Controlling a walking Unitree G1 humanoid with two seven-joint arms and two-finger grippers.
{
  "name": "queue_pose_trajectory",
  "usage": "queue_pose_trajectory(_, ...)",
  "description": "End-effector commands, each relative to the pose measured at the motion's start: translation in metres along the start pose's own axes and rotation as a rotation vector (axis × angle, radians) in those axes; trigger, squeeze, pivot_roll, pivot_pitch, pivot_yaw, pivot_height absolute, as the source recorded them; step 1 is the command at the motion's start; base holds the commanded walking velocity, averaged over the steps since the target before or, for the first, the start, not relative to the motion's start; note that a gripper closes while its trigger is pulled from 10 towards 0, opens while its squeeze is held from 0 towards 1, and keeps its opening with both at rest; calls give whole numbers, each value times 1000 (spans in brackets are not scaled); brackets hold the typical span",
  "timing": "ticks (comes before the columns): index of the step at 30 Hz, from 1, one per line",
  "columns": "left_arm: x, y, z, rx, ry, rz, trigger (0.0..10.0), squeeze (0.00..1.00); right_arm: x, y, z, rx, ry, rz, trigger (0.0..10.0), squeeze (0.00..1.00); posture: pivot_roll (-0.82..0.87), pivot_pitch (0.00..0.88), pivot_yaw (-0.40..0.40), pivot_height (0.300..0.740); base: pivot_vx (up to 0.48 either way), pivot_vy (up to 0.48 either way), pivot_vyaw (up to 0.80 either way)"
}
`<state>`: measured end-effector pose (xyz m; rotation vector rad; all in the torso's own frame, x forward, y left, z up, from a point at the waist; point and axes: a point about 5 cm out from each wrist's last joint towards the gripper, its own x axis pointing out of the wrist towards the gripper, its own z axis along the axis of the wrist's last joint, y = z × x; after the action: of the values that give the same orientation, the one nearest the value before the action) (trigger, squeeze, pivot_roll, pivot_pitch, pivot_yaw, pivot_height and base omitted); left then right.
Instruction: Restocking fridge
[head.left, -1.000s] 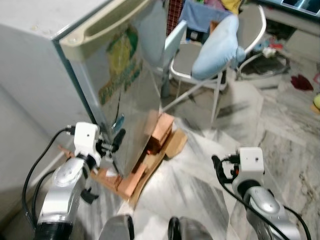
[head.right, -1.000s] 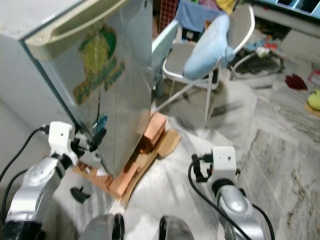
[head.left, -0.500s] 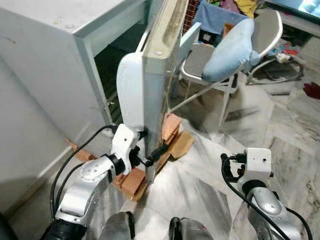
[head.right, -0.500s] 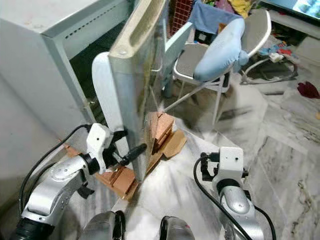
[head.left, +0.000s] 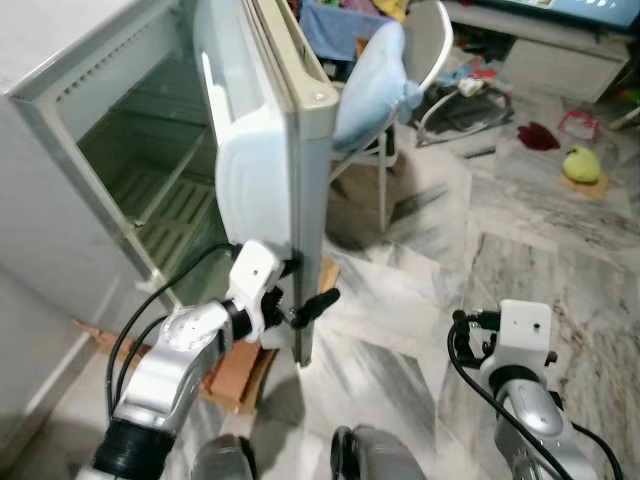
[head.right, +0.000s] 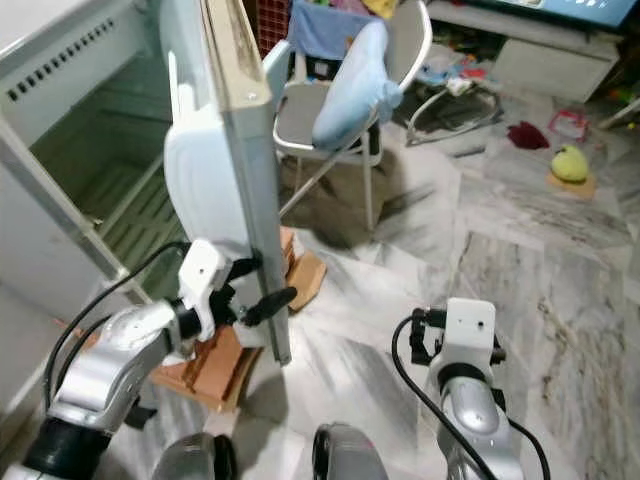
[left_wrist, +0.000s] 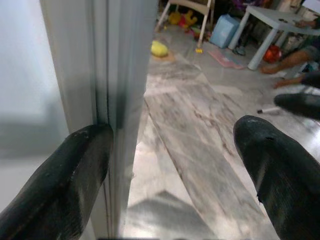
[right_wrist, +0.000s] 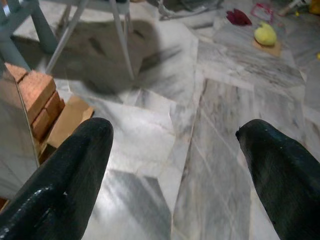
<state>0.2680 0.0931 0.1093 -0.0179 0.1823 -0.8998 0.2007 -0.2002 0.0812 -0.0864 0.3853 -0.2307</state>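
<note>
In the left eye view, the fridge (head.left: 60, 190) is standing open at about 10 o'clock, its wire shelves (head.left: 165, 200) showing inside. The fridge door (head.left: 285, 150) is swinging out toward 12 o'clock, edge-on to the camera, with a white inner panel (head.left: 250, 175) on its left face. The left gripper (head.left: 300, 308) is sitting at the door's lower edge near 7 o'clock, its fingers spread apart, one on each side of the door edge. The right gripper (head.left: 462, 335) is hanging low at 5 o'clock over the marble floor (head.left: 420, 290), near nothing. A chair (head.left: 400, 60) with a pale blue cushion (head.left: 365, 75) is standing at 1 o'clock behind the door. A yellow-green toy (head.left: 581, 163) is lying at 2 o'clock.

In the right eye view, bricks (head.right: 215, 365) and cardboard (head.right: 305, 272) are lying under the fridge near 7 o'clock.

In the left wrist view, one black finger (left_wrist: 60, 187) is pressing against the inner side of the door edge (left_wrist: 120, 100), while the other finger (left_wrist: 272, 170) is standing well apart over the floor.

In the right wrist view, the two fingers (right_wrist: 60, 177) are gaping wide, holding nothing, with bricks (right_wrist: 37, 100) and chair legs (right_wrist: 122, 35) beyond them.
</note>
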Motion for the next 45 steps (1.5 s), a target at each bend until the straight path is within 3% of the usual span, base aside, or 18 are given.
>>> queue_pose_trajectory(1,6,0,19,73,-69,-10,10000,0,-2,-2,2,-2,-17,-12,10000,0,-30,96,-31,740,326,-307,0)
queue_pose_trajectory(13,41,-18,26,95,-114,-83,10000,0,2,5,6,-2,-37,4,10000,0,-34,89,-37,740,320,-282,0)
queue_pose_trajectory(18,42,-14,25,102,-132,-25,10000,0,4,5,7,2,-45,-1,10000,0,-42,84,-36,740,182,-107,0)
queue_pose_trajectory(27,14,4,26,126,-153,124,10000,0,9,9,8,5,-57,11,10000,0,-11,88,-31,740,0,0,0)
queue_pose_trajectory(34,-22,18,18,165,-117,352,10000,0,18,8,18,13,-96,4,10000,0,25,105,6,740,0,0,0)
queue_pose_trajectory(40,-39,28,11,140,-109,505,10000,0,23,3,30,23,-146,-25,10000,0,-4,115,11,740,0,0,0)
queue_pose_trajectory(45,-48,43,4,120,-113,601,10000,0,25,9,34,36,-166,-2,10000,0,-29,107,4,740,0,-52,0)
